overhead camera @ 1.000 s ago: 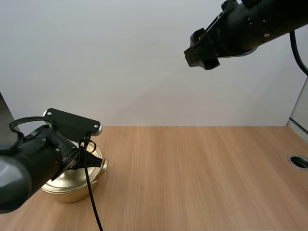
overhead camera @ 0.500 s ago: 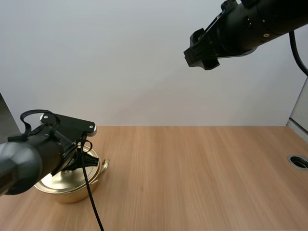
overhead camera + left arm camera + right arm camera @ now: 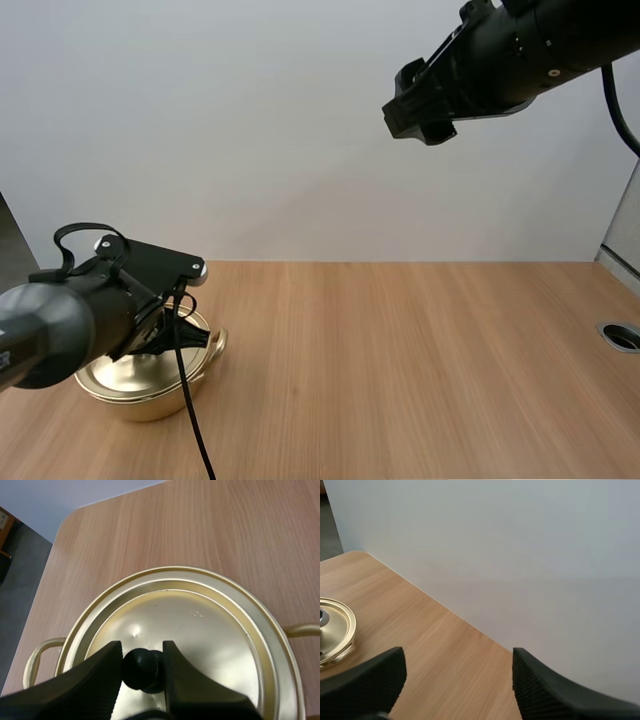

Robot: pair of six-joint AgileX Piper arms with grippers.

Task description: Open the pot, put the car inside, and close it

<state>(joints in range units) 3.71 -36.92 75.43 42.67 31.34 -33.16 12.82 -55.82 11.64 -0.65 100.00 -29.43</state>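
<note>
Two arms are seen from above: the gold pot [image 3: 130, 385] is set at eight o'clock on the table [image 3: 420, 360] with the left gripper [image 3: 172, 338] down on it, and the right gripper [image 3: 422, 118] is held high at one o'clock. At the left wrist, the lid [image 3: 210, 640] is seated on the pot and its black knob [image 3: 141, 672] is pinched between the fingers [image 3: 90, 680]. At the right wrist, the fingers [image 3: 365, 680] are spread apart above the table.

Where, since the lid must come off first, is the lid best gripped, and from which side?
By the black knob at the centre of the lid, from above at a slant. It is the only raised part of the shallow gold lid and narrow enough to pinch. The left pincer holds it from both sides.
</note>
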